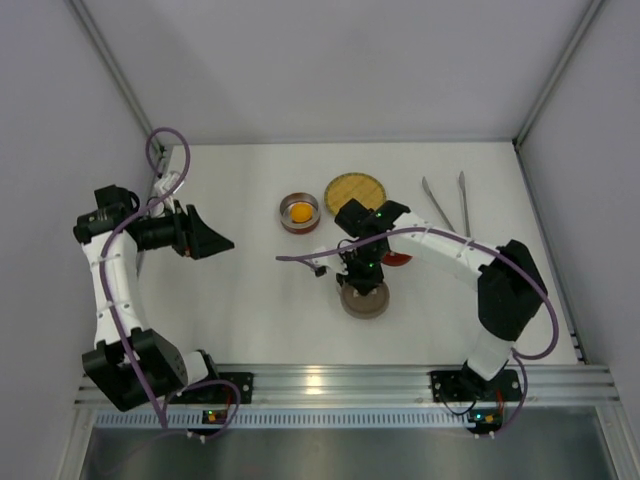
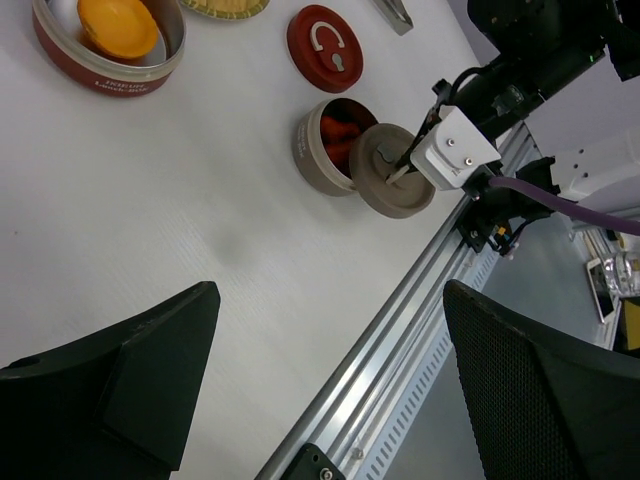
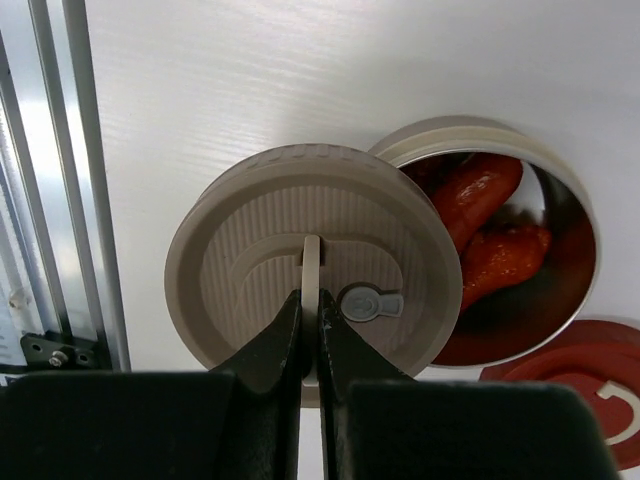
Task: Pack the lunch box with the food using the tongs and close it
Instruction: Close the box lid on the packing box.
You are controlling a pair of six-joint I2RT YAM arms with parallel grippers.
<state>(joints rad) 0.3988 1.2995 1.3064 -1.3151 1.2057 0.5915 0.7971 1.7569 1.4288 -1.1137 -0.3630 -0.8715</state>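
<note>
My right gripper is shut on the upright handle tab of a round beige lid. It holds the lid tilted against the near side of the open beige lunch box tin. Glossy red food pieces lie inside that tin. A second, red tin behind it holds the orange ball; its red lid lies flat beside my right gripper. The silver tongs lie at the back right, untouched. My left gripper hangs open and empty over the left of the table.
A round woven yellow plate sits behind the tins. An aluminium rail runs along the near table edge. Grey walls close the left, back and right sides. A purple cable from the right wrist sags toward the table's middle.
</note>
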